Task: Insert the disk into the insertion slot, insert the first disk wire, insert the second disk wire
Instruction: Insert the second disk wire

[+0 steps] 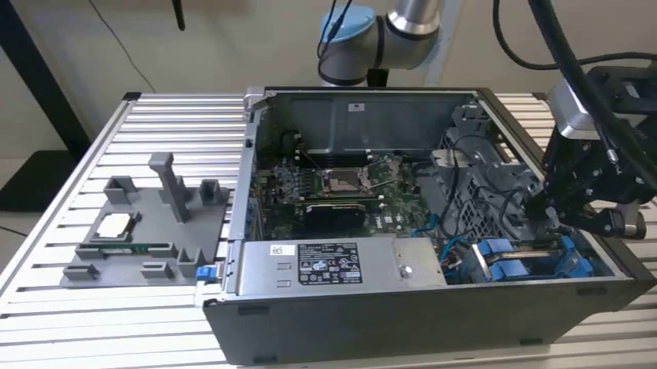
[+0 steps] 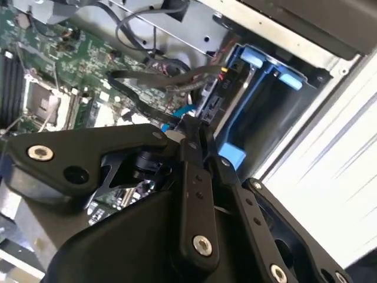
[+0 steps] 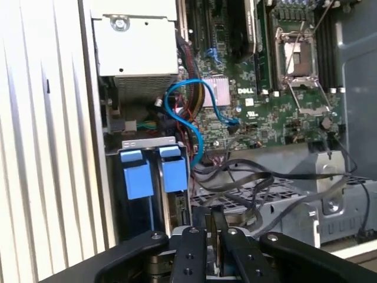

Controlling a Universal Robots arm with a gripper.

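The open computer case [image 1: 411, 231] lies on the slatted table. In its corner at the exterior view's right is the insertion slot [image 1: 534, 247], a grey bay with blue fittings [image 3: 136, 175]. The disk's blue carrier [image 2: 232, 154] sits inside this bay; the drive's face is hidden. My gripper [image 1: 559, 221] hangs over the bay's inner end. Its black fingers [image 2: 189, 177] stand close together, and the gripper [image 2: 198, 131] is shut at its tips on a dark plug of a disk wire by the disk's back edge. A blue wire [image 3: 194, 135] and grey flat wires [image 3: 247, 180] run there.
The motherboard with its square socket [image 1: 341, 181] fills the case's middle. A grey labelled power-supply box [image 1: 328, 265] lies along the near wall. A grey fixture with posts and a small part [image 1: 144, 223] stands on the table at the exterior view's left. The arm's base [image 1: 349, 38] is behind the case.
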